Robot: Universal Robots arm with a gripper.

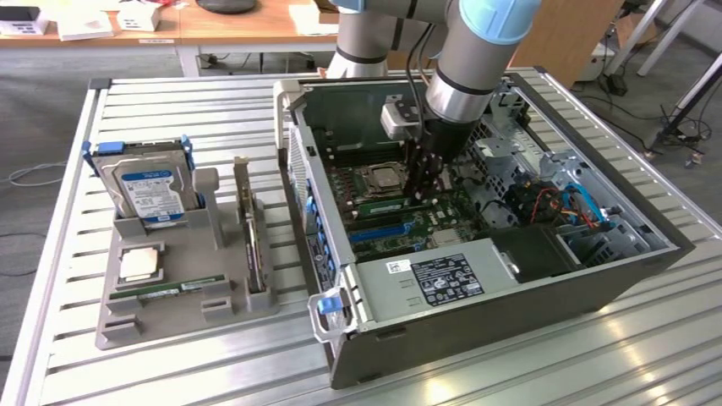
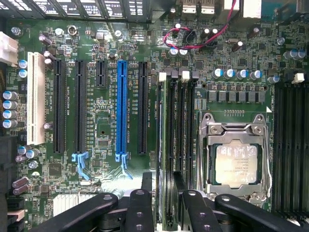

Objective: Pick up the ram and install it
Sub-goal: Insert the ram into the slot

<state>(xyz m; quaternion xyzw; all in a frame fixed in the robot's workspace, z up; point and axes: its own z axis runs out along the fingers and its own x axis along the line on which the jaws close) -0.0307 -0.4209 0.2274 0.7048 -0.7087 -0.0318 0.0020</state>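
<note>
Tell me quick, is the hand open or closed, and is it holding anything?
Hand: open, holding nothing, just above the memory slots.

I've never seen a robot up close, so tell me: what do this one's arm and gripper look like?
The arm is a thick silver-grey metal tube with light blue joint caps and a black wrist section. A black cable runs down beside it. The gripper is black, with chunky linked fingers showing round pivots.

The ram (image 2: 166, 145), a thin green stick, stands on edge in a motherboard memory slot (image 2: 162, 77) beside the processor socket (image 2: 235, 164).
</note>
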